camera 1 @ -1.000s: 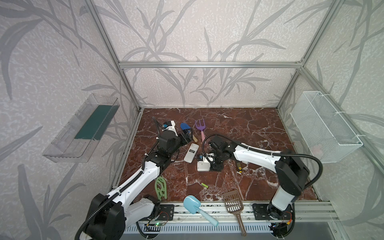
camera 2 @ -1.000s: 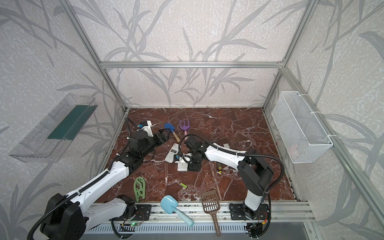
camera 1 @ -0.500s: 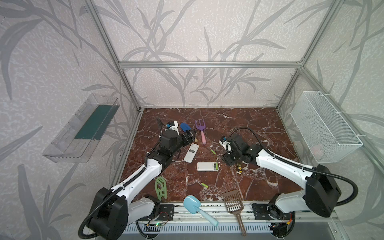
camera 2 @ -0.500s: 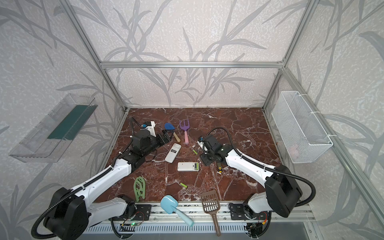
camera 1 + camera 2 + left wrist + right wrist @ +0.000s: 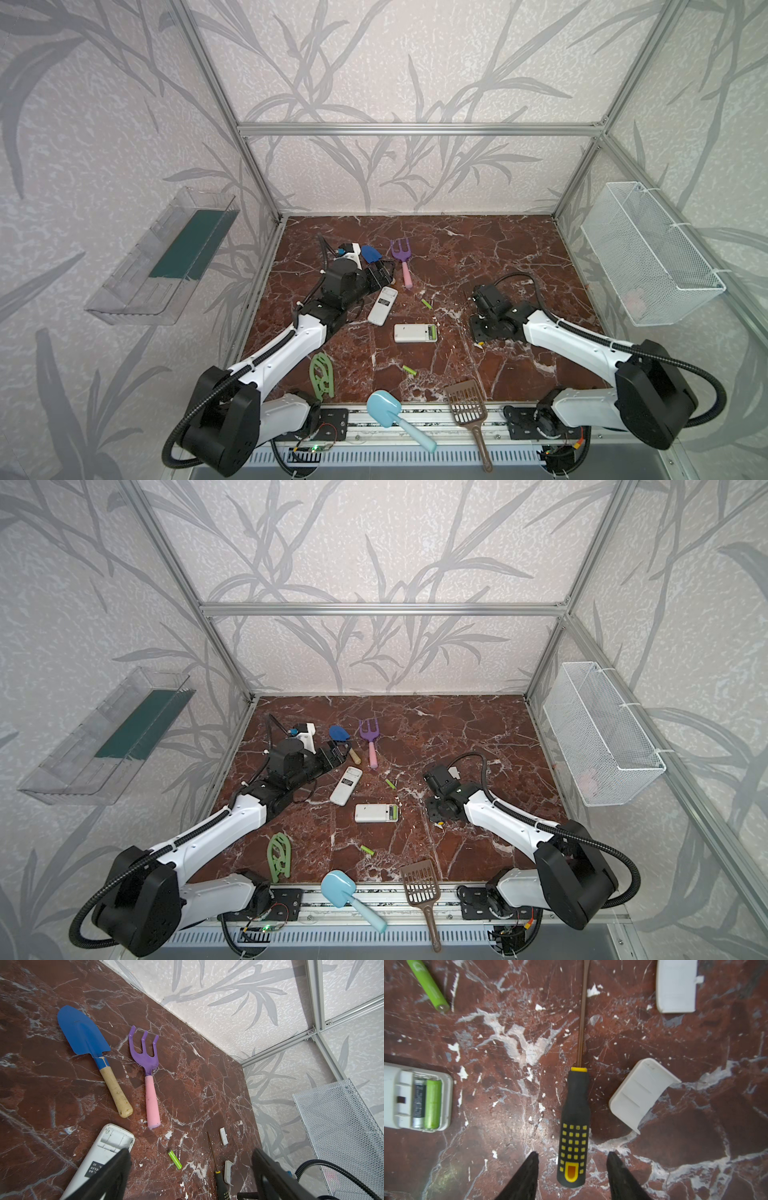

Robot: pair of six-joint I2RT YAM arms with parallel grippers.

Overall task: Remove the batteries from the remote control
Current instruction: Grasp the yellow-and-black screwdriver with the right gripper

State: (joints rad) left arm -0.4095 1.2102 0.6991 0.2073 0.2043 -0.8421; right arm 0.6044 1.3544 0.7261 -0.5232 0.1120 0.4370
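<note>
A white remote control (image 5: 415, 333) lies mid-floor with its compartment open, holding a lime-green battery (image 5: 433, 1103) beside a grey cell (image 5: 419, 1103). A second remote control (image 5: 99, 1157), its bay empty, lies partly under one finger of my open left gripper (image 5: 191, 1159). Loose green batteries lie on the marble (image 5: 426, 304) (image 5: 409, 370). My right gripper (image 5: 572, 1159) points down, open, its fingers either side of the butt of the yellow-black screwdriver (image 5: 574, 1126) without touching it.
Two white battery covers (image 5: 643, 1093) (image 5: 676, 985) lie by the screwdriver. A blue trowel (image 5: 83, 1036) and purple fork (image 5: 145, 1055) lie ahead of the left gripper. A green trivet (image 5: 322, 376), blue scoop (image 5: 384, 409) and brown scoop (image 5: 465, 407) line the front edge. A wire basket (image 5: 648, 253) hangs right.
My right arm has swung right, away from the middle remote, and now stands over the screwdriver with its jaws narrower. The left gripper has moved a little right and down and opened slightly.
</note>
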